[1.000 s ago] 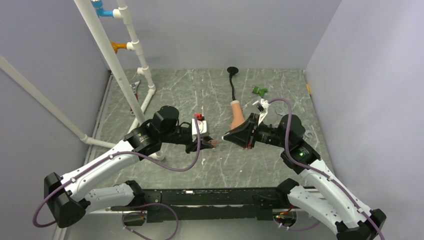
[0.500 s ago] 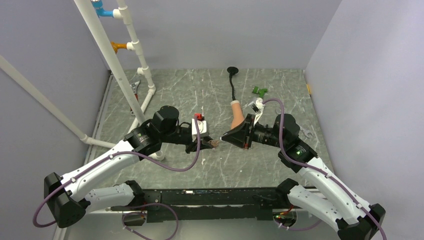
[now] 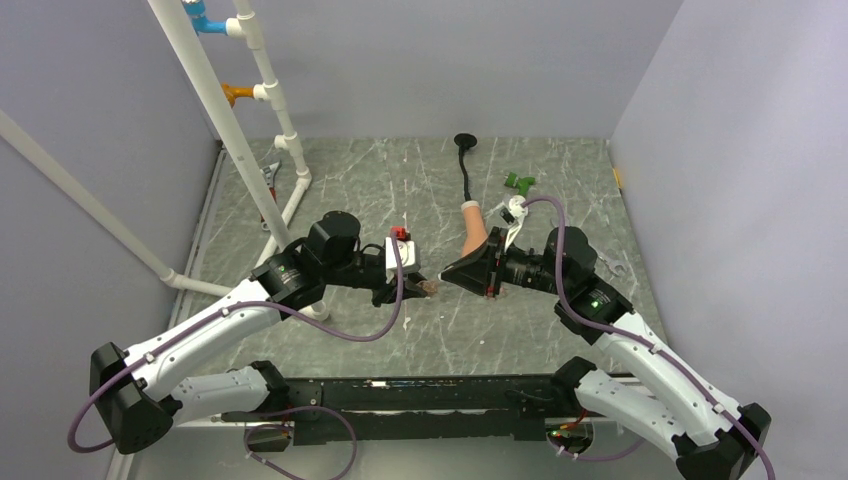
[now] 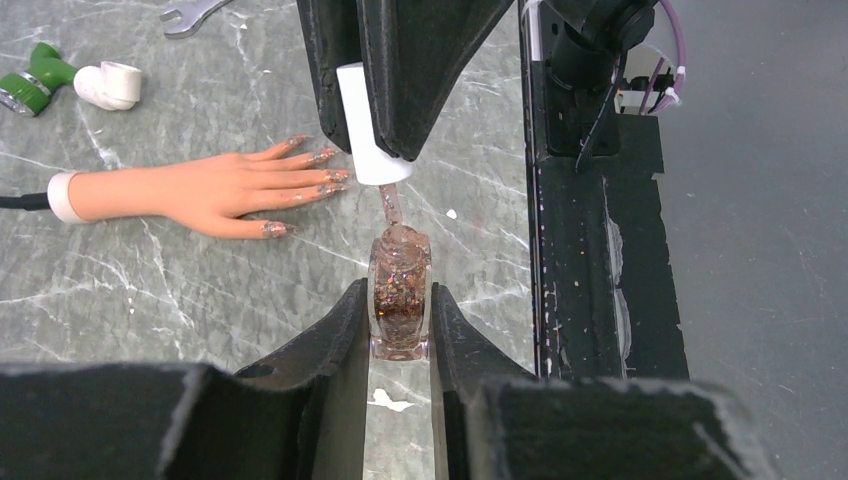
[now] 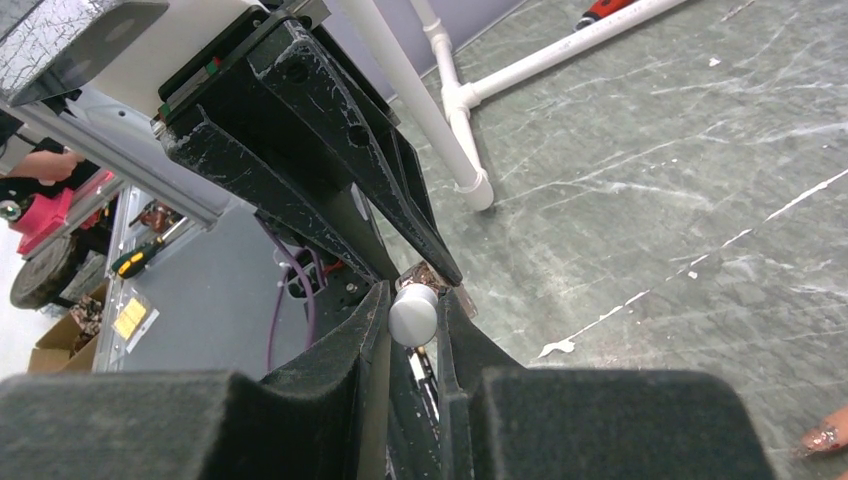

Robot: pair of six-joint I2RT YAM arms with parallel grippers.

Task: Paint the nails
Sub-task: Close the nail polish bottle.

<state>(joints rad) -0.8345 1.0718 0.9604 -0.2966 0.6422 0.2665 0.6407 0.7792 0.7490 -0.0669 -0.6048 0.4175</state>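
The left pincer (image 3: 424,287) is clenched on a small bottle (image 4: 400,292) of brown, glittery polish. One black finger lies flat against each side of the glass, and the bottle is held in the air above the grey marbled table (image 4: 150,300). Straight ahead of it, almost tip to tip, the right pincer (image 3: 450,271) is grasping the bottle's white cap (image 4: 368,130), which is pinched right at the ends of its two fingers. From the cap a thin stem (image 4: 390,203) slants down into the open neck of the bottle (the bristles are hidden inside the neck). The rubber hand (image 4: 190,190) lies flat on the table beyond the left pincer's tips and to their left, just beside the right pincer. It is palm down, with its fingers slightly spread and pointing toward the cap, and its white cuff is at the end away from both pincers. The nails (image 4: 338,175) show a speckled, glittery coat. The nearest of them sit close under the right pincer's fingers, and whether any touches the cap cannot be told. A black cord (image 4: 20,202) leads off from the cuff. Further out past the wrist, well apart from both pincers, a green fitting (image 4: 38,75) and a white fitting (image 4: 105,85) lie touching. A wrench (image 4: 190,10) lies beyond them. In the overhead view a white pipe frame (image 3: 250,120) stands behind the left arm.
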